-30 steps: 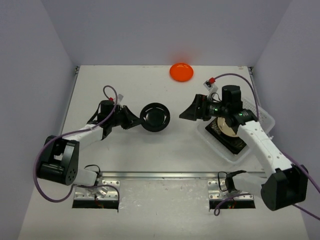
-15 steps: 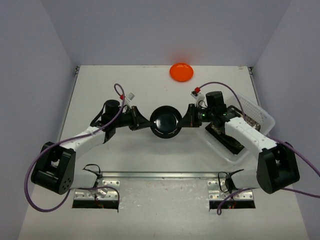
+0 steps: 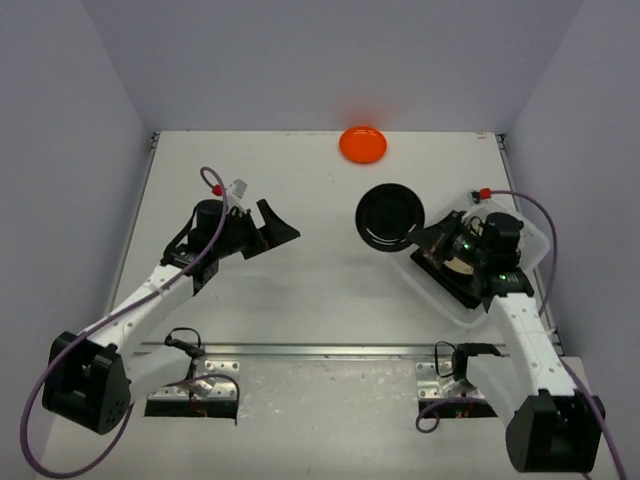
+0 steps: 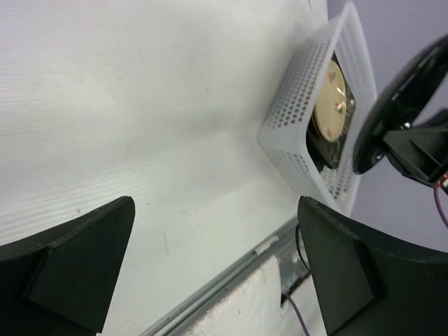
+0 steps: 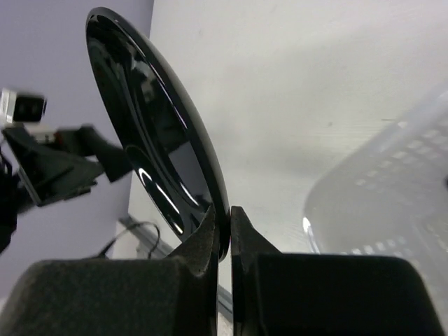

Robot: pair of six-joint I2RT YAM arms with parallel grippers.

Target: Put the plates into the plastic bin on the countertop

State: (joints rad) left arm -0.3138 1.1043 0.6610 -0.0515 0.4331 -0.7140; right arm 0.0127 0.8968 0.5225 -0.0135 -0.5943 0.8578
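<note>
One dark round plate (image 3: 390, 217) hangs tilted above the counter (image 3: 300, 290), beside the bin (image 3: 445, 303) — my right fingers (image 5: 199, 238) clamp its rim; my left fingers (image 4: 77, 245) stand apart, empty.

A robot-testing lab cell, as we read it.
We see a white bench (image 3: 300, 300) boxed in by plain lilac walls (image 3: 60, 150) on its left, right and far sides. Two white-and-black robot arms, the left arm (image 3: 140, 300) and the right arm (image 3: 525, 330), sit on metal brackets (image 3: 190, 395) at the near edge beside a metal rail (image 3: 320, 350). Purple cables (image 3: 26, 425) loop loose from them.
</note>
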